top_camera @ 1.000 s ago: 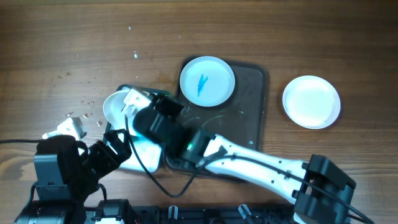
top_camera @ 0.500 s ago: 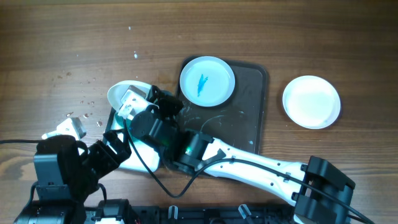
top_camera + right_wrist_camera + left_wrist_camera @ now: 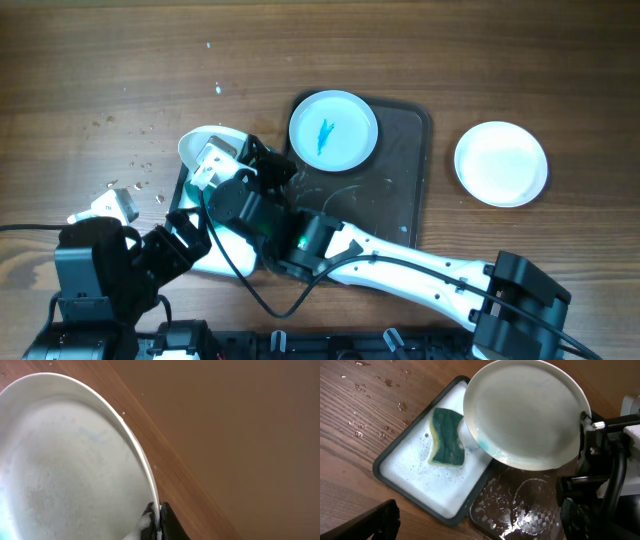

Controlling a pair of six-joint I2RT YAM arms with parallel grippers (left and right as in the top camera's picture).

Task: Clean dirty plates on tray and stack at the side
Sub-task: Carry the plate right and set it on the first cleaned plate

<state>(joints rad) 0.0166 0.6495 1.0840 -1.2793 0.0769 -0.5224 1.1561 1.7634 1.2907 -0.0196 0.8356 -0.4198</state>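
The right gripper point(image 3: 156, 521) is clamping the plate point(image 3: 525, 415) by its rim, dish stretching ahead of its jaws; the left gripper point(image 3: 186, 235), jaws apart, is seemingly hovering nearer the sponge point(image 3: 445, 437).

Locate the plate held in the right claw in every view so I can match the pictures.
Overhead: held plate left of centre, left of the dark tray, partly under the arm.
Left wrist: plate upper right, tilted over the soapy white tray.
Right wrist: plate fills the left half, rim curving to bottom centre.
Shared landmark: the right claw pinching its rim.
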